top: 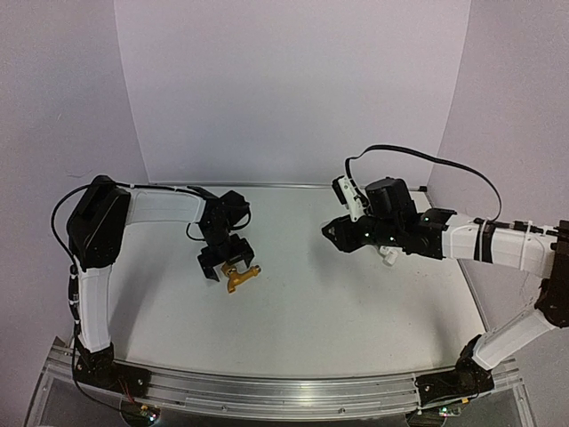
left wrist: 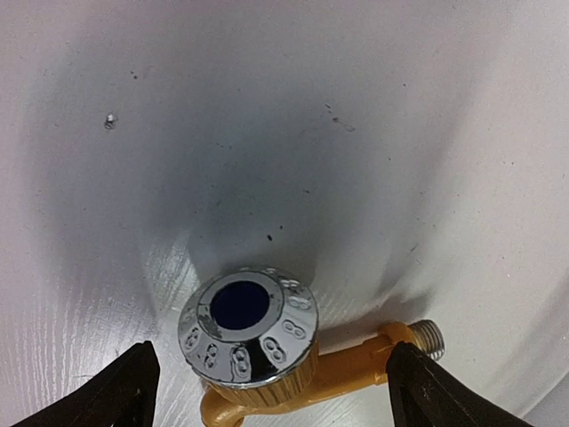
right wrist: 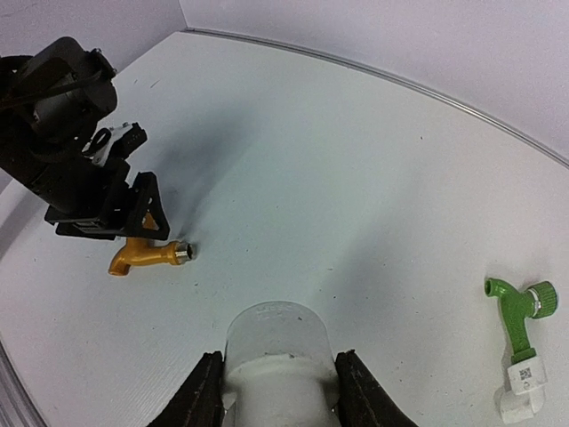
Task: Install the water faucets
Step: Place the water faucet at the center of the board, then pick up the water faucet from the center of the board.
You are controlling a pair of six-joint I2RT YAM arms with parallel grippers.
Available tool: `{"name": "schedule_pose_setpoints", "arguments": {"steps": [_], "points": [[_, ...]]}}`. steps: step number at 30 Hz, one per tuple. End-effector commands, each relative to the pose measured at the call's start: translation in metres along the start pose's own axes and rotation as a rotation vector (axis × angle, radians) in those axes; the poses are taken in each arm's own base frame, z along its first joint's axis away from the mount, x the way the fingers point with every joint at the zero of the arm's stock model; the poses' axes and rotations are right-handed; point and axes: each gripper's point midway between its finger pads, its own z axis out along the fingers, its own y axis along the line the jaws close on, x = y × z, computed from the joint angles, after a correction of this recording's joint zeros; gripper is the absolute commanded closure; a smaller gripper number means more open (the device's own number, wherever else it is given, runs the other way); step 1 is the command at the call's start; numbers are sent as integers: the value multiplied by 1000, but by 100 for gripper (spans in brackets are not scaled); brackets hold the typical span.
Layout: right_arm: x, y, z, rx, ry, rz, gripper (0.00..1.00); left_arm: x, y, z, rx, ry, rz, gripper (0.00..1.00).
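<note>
Mostly, a big white surface (top: 356, 302) is seen, with both arms reached out over it. The left pincer (top: 224, 263) is spread wide and hangs low over the orange-yellow faucet (top: 242, 277). This faucet is laid on its side on the surface, between the two black fingertips (left wrist: 120, 391) but not touched by them. Its shiny round knob (left wrist: 249, 329) is turned up and its small threaded end (left wrist: 428, 334) is pointed off to one side. The right pincer (right wrist: 276, 391) is pinched on a white pipe fitting (right wrist: 274, 351), which is held up above the surface. Well apart, the green faucet (right wrist: 514, 311) is laid flat, and it looks already joined to a small white piece (right wrist: 520, 391).

Some things could go wrong. The knob is round, so the orange-yellow faucet could be squeezed out sideways or spun when it is pinched. If it is grabbed crooked, the threaded end may not be lined up with the fitting's hole, and it could be jammed or dropped.
</note>
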Motion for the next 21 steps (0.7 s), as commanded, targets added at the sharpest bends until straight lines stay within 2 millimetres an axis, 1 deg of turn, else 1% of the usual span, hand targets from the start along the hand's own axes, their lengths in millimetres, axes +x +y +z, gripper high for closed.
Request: {"name": "schedule_pose_setpoints", "arguments": {"steps": [1, 3, 4, 5, 7, 9, 11, 13, 15, 17, 18, 19, 21], "points": [[-18, -3, -9, 19, -79, -11, 100, -2, -11, -12, 114, 130, 26, 13], [-17, -3, -9, 21, -77, -8, 100, -11, 1, -14, 124, 160, -12, 22], [-17, -3, -9, 23, -77, -5, 100, -15, 6, -14, 130, 173, -30, 23], [-16, -4, -9, 24, -76, -4, 100, -15, 7, -13, 142, 203, -42, 23], [-16, -4, -8, 24, -77, -2, 100, -12, 4, -11, 170, 263, -47, 23], [-16, -4, -7, 24, -79, -1, 100, -6, 2, -7, 177, 306, -56, 20], [-16, -4, -6, 24, -75, -2, 100, -6, 7, -5, 158, 299, -71, 18], [-16, -4, -5, 23, -75, -2, 100, -16, 15, -15, 127, 219, -68, 16], [-15, -4, -4, 23, -74, -1, 100, -32, 21, -28, 107, 81, -47, 13], [-13, -4, -3, 23, -70, -2, 100, -43, 11, -48, 148, -71, 58, 11], [-12, -4, -2, 24, -69, -2, 100, -45, 7, -58, 153, -142, 124, 9], [-12, -4, -2, 24, -69, -3, 100, -40, 0, -66, 149, -199, 193, 9], [-11, -4, -1, 26, -68, -8, 100, -30, -10, -72, 123, -294, 344, 8]]}}
